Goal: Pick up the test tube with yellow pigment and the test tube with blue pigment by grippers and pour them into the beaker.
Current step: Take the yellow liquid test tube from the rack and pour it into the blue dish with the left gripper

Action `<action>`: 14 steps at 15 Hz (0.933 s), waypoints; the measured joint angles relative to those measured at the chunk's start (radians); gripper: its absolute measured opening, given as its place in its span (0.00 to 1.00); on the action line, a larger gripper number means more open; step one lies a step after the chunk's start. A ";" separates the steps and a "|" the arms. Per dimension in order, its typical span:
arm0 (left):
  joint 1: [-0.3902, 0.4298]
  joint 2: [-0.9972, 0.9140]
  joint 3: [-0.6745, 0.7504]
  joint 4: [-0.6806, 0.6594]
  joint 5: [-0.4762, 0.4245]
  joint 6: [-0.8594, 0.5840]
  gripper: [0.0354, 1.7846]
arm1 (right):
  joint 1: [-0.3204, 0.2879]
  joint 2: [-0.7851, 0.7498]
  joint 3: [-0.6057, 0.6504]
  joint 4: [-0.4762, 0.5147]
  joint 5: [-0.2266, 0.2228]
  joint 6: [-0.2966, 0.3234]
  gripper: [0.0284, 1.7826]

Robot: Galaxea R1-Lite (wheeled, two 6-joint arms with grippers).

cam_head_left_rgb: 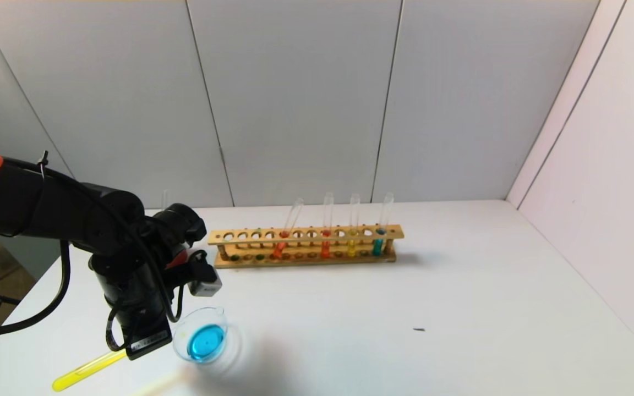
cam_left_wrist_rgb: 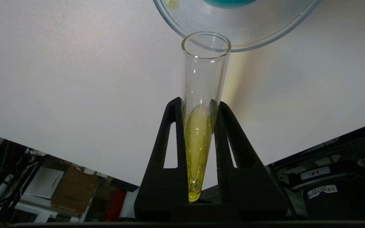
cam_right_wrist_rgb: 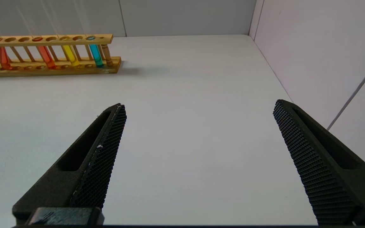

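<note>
My left gripper is shut on the test tube with yellow pigment. The tube lies tilted low, its round bottom toward the table's front left edge. Its open mouth is at the rim of the beaker, which holds blue liquid. In the left wrist view the black fingers clamp the tube, the yellow liquid sits in its lower half, and the beaker is just beyond the mouth. A test tube with blue pigment stands in the rack. My right gripper is open and empty over bare table.
A wooden rack stands at the back of the white table, also seen in the right wrist view. It holds two red-orange tubes, another yellow tube and the blue one. Walls close the back and the right side.
</note>
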 joint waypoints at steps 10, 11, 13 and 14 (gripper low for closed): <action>-0.044 0.073 -0.091 0.159 0.097 0.001 0.15 | 0.000 0.000 0.000 0.000 0.000 0.000 0.95; -0.047 0.079 -0.100 0.174 0.098 0.001 0.15 | 0.000 0.000 0.000 0.000 0.000 0.000 0.95; -0.055 0.090 -0.112 0.198 0.106 0.002 0.15 | 0.000 0.000 0.000 0.000 0.000 0.000 0.95; -0.059 0.095 -0.117 0.201 0.112 0.002 0.15 | 0.000 0.000 0.000 0.000 0.000 0.000 0.95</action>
